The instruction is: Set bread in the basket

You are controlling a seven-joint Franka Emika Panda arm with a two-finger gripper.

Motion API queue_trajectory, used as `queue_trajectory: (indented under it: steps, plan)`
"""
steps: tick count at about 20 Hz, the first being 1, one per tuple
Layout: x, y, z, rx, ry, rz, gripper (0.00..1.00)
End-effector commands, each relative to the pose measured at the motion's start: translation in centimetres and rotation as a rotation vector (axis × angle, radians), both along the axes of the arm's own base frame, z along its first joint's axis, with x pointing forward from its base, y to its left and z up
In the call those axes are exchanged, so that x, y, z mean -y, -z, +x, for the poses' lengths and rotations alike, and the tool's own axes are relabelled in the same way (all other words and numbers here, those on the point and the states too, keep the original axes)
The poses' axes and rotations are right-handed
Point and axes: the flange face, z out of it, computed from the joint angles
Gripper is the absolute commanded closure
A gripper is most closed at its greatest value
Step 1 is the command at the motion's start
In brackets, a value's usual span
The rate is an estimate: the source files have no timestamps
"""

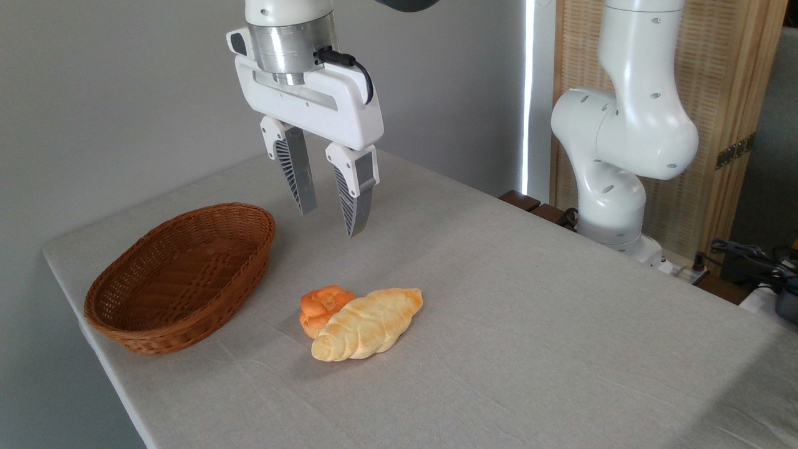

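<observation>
Claw [330, 215] hangs upper centre, fingers parted, empty. Bread [368, 324] on surface lower centre, below and slightly right of claw, long axis lower-left to upper-right (orange bun [323, 307] touching). Basket [181, 277] left, empty.

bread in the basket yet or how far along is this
Nothing looks done yet: the bread lies on the table, touching the small orange bun, and the basket to its left holds nothing. In hand: the pincer hangs open in the air above and behind the loaf, gripping nothing. Left to do: come down on the loaf, grasp it, carry it left and release it in the basket.
</observation>
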Motion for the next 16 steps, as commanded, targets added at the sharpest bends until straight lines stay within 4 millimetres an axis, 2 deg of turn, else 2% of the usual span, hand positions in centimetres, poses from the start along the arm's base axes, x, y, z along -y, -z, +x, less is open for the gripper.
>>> queue_trajectory:
  steps: [1,16]
  plan:
    - [-0.34,-0.49,0.19,0.0,0.018,-0.02,0.0]
    - [-0.76,-0.5,0.23,0.0,0.011,-0.021,0.0]
